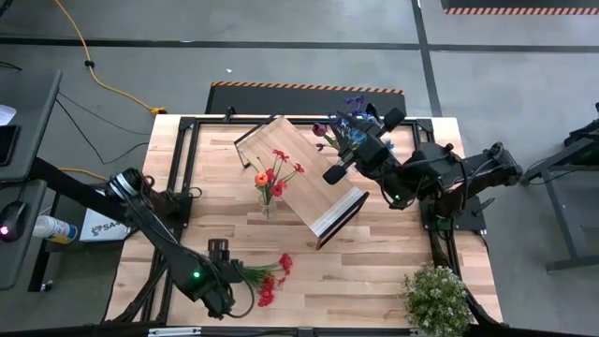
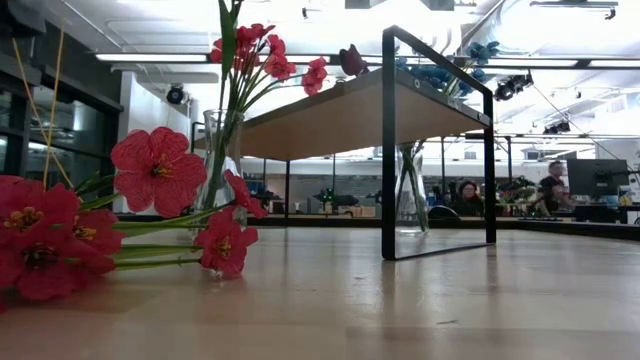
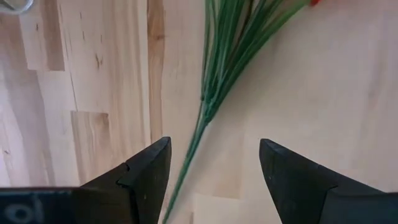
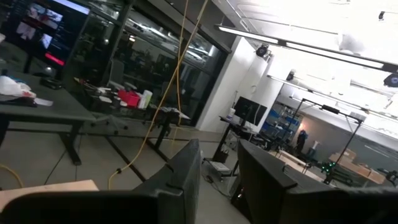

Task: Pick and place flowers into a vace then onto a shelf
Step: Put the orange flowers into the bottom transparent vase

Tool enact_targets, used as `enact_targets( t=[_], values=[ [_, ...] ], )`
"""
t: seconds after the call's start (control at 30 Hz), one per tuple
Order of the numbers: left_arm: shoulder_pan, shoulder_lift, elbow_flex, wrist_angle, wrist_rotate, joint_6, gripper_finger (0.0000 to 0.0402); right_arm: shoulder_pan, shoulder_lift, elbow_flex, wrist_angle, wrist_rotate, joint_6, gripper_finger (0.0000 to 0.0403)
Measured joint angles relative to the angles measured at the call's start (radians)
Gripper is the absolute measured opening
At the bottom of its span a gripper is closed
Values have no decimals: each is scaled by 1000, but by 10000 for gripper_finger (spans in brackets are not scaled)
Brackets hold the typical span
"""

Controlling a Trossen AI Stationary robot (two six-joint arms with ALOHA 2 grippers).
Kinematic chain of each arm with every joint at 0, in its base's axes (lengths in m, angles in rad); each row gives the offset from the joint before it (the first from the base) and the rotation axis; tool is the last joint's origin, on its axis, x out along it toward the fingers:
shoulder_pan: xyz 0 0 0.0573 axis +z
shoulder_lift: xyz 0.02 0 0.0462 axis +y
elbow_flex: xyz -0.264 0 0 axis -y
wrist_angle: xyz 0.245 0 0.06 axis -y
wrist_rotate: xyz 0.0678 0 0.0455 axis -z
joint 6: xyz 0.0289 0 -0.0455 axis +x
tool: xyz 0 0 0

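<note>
Below, at the lower middle of the high view, we are seeing our left gripper (image 1: 227,277) hovering with jaws open around the stems of red flowers (image 1: 273,278) lying on the surface (image 1: 374,262). Centrally, the shelf (image 1: 301,176) is sitting tilted beside a vase (image 1: 268,204). Our right gripper (image 1: 333,173), jaws nearly closed on nothing, is hanging to the right of the shelf. Lower right, a potted plant (image 1: 435,298) is crowding the edge.

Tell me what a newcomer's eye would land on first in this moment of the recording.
Probably the red flowers lying loose on the near part of the table, with the open left gripper poised astride their green stems. Next, the light-wood shelf standing askew mid-table, a glass vase of red and orange blooms beside it. The right gripper hovers to the right of the shelf, near the blue and purple flowers.
</note>
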Motion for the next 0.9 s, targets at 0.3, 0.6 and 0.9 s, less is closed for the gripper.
enact_targets(
  t=[0.3,0.6,0.9],
  values=[
    [1,100,0,-4,-16,4,278,36,0,0,-2,3,-6,99],
    [1,105,-113,181,-7,2,278,54,0,0,-4,31,-9,99],
    [1,94,-237,363,39,-6,277,82,0,0,-4,37,-10,99]
  ],
)
